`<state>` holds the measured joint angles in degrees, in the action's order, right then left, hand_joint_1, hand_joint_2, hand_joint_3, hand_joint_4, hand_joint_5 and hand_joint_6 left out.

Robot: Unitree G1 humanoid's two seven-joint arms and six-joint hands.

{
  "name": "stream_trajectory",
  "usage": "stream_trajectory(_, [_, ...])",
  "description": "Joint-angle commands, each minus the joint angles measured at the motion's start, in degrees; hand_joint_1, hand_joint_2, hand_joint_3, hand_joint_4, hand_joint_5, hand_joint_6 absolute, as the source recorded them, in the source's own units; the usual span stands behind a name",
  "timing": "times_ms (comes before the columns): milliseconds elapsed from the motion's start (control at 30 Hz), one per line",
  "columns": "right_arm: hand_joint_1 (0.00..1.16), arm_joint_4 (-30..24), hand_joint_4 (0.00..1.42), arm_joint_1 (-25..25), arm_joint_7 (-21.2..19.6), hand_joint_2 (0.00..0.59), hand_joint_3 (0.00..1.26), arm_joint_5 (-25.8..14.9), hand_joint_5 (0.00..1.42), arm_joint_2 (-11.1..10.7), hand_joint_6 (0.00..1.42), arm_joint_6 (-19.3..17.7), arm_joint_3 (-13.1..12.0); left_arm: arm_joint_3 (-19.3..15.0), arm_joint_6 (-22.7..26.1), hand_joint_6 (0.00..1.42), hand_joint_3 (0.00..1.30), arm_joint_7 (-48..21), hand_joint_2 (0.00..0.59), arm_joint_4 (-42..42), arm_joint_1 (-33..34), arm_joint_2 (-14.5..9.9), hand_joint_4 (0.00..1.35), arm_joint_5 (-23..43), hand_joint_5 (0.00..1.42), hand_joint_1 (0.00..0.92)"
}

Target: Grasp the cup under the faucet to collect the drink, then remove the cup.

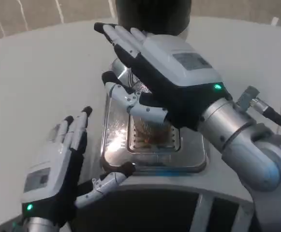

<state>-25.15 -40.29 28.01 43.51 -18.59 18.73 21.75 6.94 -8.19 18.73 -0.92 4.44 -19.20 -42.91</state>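
Cup on the shiny tray

A see-through ribbed cup (pixel 147 126) is seen standing upright on the grate of a shiny metal drip tray (pixel 193 157). A brown tint is seen low inside it, and its top is hidden.

The right robot hand (pixel 164 72) hides most of the cup (pixel 147 126).

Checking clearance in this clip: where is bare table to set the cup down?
Bare white table lies left of the metal drip tray, beyond the left hand. It is crowded over the tray, where the right hand hovers before the dark dispenser.
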Motion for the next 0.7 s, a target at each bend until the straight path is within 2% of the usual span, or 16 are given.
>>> stream_trajectory(33, [0.14, 0.2, 0.0, 0.2, 3.2, 0.563, 0.0, 1.3, 0.0, 0.5, 0.0, -0.2, 2.2, 1.1, -2.2, 0.02, 0.0, 1.9, 0.077, -2.3, 1.3, 0.4, 0.0, 0.6, 0.0, 0.0])
stream_trajectory(467, [0.16, -0.3, 0.0, 0.0, 4.8, 0.565, 0.0, 2.5, 0.0, 1.9, 0.0, 0.1, 2.0, 1.2, -2.3, 0.03, 0.0, 2.4, 0.06, -4.4, 3.8, 1.2, 0.0, 1.0, 0.0, 0.006])
stream_trajectory(600, [0.19, -0.8, 0.0, 1.5, 3.1, 0.584, 0.0, 2.0, 0.0, 2.5, 0.0, 0.1, 0.6, 1.4, -2.1, 0.03, 0.0, 2.4, 0.06, -4.7, 4.0, 1.5, 0.0, 1.0, 0.0, 0.007])
stream_trajectory(700, [0.2, 0.5, 0.0, 1.3, 2.5, 0.585, 0.0, 0.6, 0.0, 1.2, 0.0, -1.7, -1.0, 1.4, -1.9, 0.03, 0.0, 2.4, 0.06, -5.0, 4.3, 1.8, 0.0, 1.0, 0.0, 0.003])
